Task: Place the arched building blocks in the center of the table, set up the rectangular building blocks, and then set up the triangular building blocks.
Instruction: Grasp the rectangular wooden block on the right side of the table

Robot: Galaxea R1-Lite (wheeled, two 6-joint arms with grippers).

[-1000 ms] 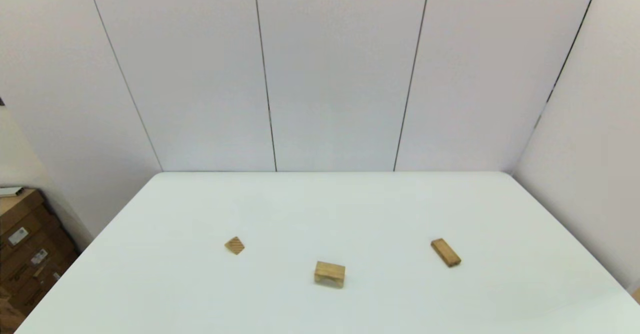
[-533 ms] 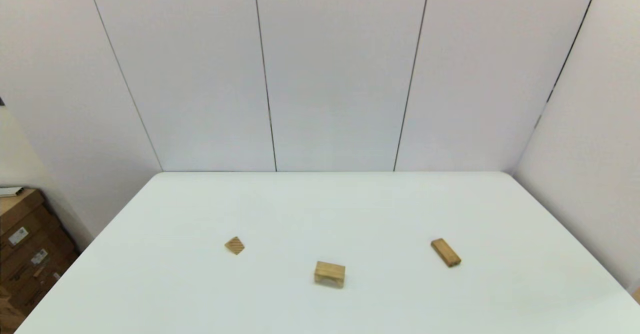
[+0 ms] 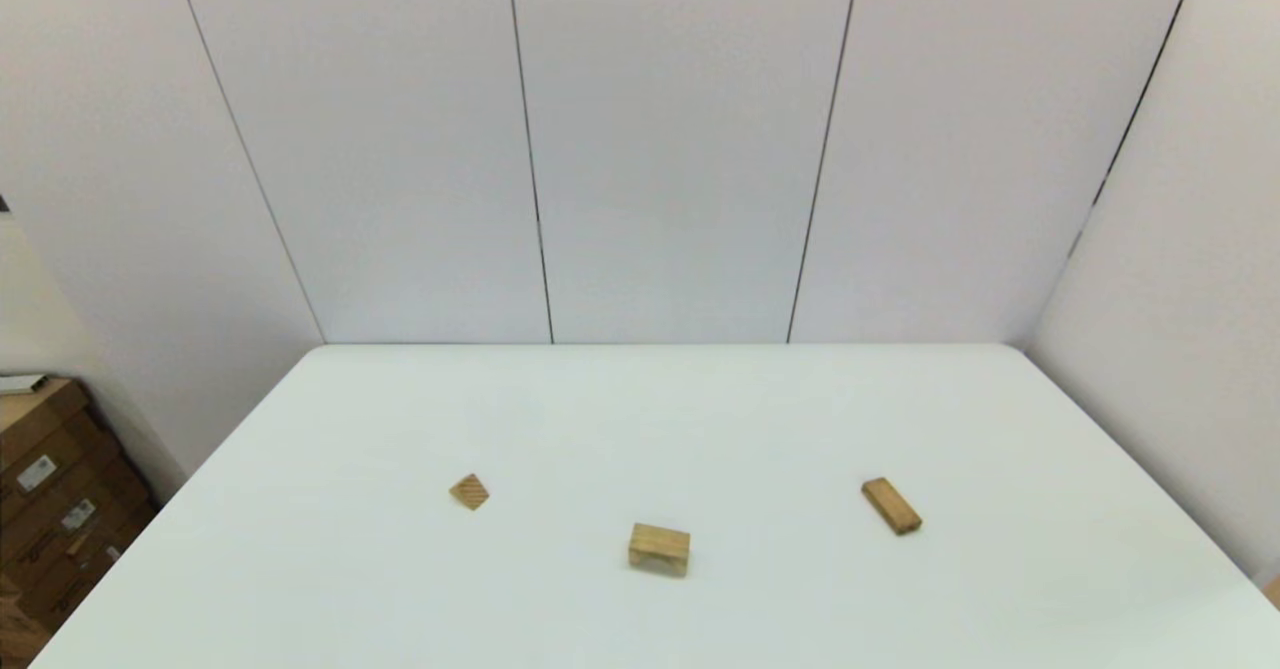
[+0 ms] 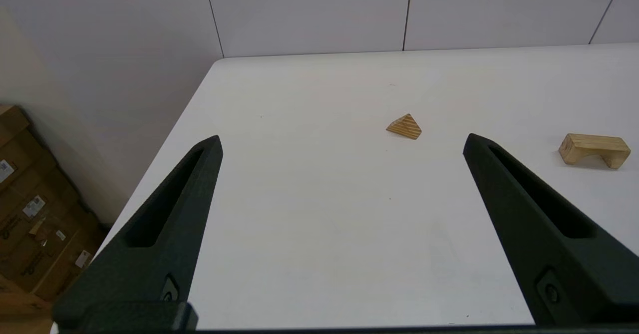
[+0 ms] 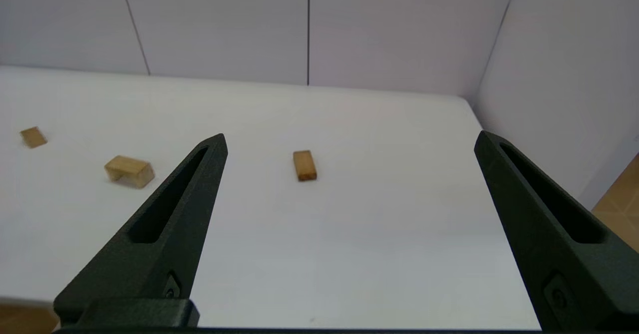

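1. The left gripper (image 4: 342, 142) sits back at the near left edge of the large white rectangular table (image 3: 640, 419), out of the head view; its two long black fingers (image 4: 164, 224) are spread wide and hold nothing.
2. The right gripper (image 5: 349, 139) sits back at the near right edge in the same way, its black fingers (image 5: 164, 224) spread wide and holding nothing.
3. Nearest of the blocks is the chunky light-tan wooden arched block (image 3: 659, 548), resting with its curved cut-out facing down. It lies ahead of the left gripper and off to that gripper's right, and ahead of the right gripper to its left (image 5: 129, 171).
4. Farther on, the small tan wooden triangular wedge with dark diagonal stripes (image 3: 469, 491) lies ahead of the left gripper, seen between its fingers (image 4: 404, 126), well apart from the arched block.
5. The thin, flat, tan wooden rectangular plank (image 3: 891, 505) lies flat ahead of the right gripper, seen between its fingers (image 5: 304, 165), well apart from the other two blocks.
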